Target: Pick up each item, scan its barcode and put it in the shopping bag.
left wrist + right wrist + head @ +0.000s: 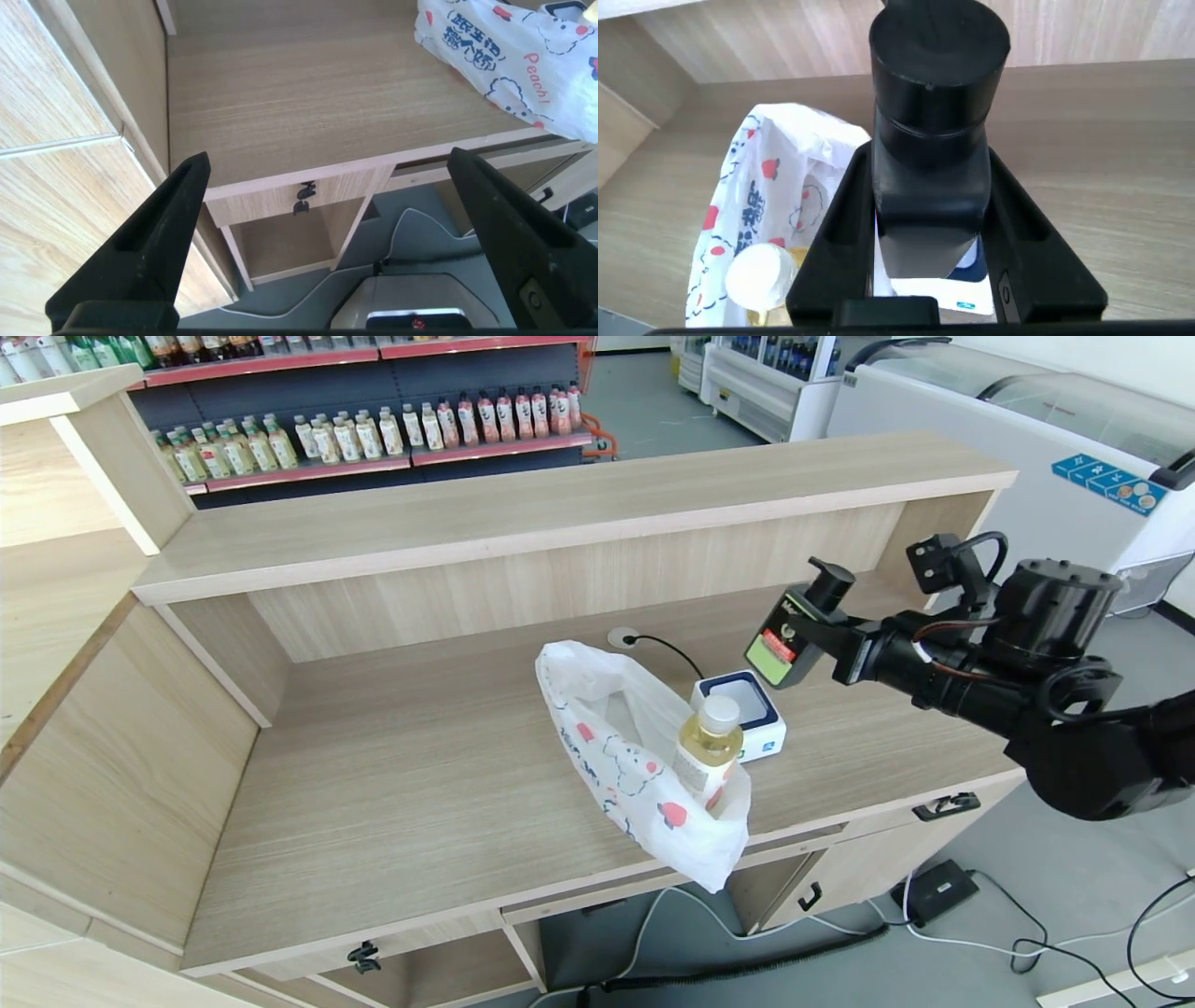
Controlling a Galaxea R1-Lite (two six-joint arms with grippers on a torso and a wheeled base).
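Bottle with a black cap (775, 656) is hanging tilted in the air above the counter (420, 784), up and to the right of the scanner (742, 705), with the right gripper (831, 635) clamping its body from both sides. Scanning looks to be the step in hand: the arm is probably needing to bring the bottle lower over the scanner's dark window and roll the wrist until the barcode, whose place on the label cannot be told, is facing it squarely, while keeping clear of the shopping bag (621, 756) standing just in front, where a white-capped bottle (711, 747) is already sitting. The left gripper (329, 168) is hanging wide open and empty off the counter's front edge
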